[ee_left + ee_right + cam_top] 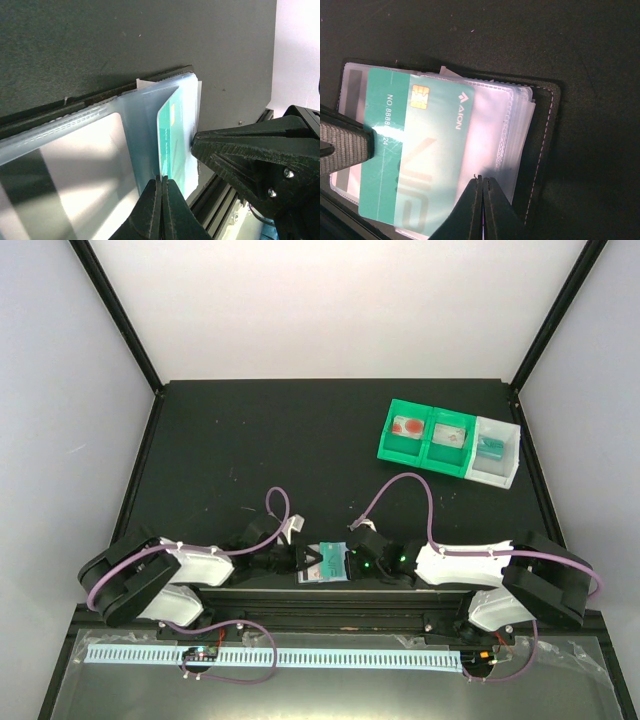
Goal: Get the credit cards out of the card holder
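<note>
The black card holder [322, 576] lies open at the table's near edge, between my two grippers. In the right wrist view its black cover [546, 130] carries a stack of clear sleeves [517, 125]. A teal credit card [420, 150] with a gold chip sticks partly out of one sleeve towards the left. My left gripper [161, 180] is shut on that card's [175, 132] edge; its fingers [345, 142] show at the card's left side. My right gripper [481, 178] is shut on the clear sleeve's edge. Other cards are partly hidden.
A green-and-white three-compartment tray [447, 443] stands at the back right with small items in it. The metal rail of the table's front edge [220, 200] runs just beside the holder. Both arms lie low along the near edge.
</note>
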You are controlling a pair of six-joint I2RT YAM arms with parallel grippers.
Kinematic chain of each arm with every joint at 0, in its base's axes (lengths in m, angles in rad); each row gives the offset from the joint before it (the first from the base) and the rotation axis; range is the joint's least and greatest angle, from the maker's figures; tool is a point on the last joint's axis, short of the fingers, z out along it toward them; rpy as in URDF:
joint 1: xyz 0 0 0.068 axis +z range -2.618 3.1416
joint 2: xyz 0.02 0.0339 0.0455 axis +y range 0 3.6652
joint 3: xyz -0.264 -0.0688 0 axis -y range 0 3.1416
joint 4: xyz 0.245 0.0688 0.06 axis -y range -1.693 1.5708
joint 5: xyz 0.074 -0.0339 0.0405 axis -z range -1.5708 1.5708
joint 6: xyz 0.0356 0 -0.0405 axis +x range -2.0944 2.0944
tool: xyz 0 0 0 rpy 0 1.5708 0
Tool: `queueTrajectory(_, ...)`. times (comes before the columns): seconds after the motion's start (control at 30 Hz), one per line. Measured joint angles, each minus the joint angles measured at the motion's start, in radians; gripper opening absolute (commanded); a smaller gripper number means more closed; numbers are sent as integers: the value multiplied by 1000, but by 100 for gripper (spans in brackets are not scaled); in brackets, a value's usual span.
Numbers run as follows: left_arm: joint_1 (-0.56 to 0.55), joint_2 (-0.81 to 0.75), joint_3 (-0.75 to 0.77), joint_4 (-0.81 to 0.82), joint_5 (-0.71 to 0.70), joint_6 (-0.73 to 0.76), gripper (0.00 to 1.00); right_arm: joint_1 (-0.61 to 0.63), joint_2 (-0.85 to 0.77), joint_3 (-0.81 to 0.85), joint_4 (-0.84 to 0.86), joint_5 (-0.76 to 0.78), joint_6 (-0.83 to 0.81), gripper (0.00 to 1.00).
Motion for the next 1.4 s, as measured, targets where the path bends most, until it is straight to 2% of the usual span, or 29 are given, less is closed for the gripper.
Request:
queueTrajectory(0.4, 11, -96, -17, -75, -9, -1, 1, 0, 2, 1, 0, 0, 7, 3)
queueTrajectory(0.9, 16, -379, -35, -298, -142, 0, 1, 0, 9, 16, -15, 0, 3, 7)
queueTrajectory(1.17, 17, -605, -48, -385, -217, 0, 2, 0, -76, 23, -65, -13, -13, 25)
queueTrajectory(1.4, 23, -791, -74, -428, -256, -14, 2, 0, -314, -6, -5, -52, 6, 55)
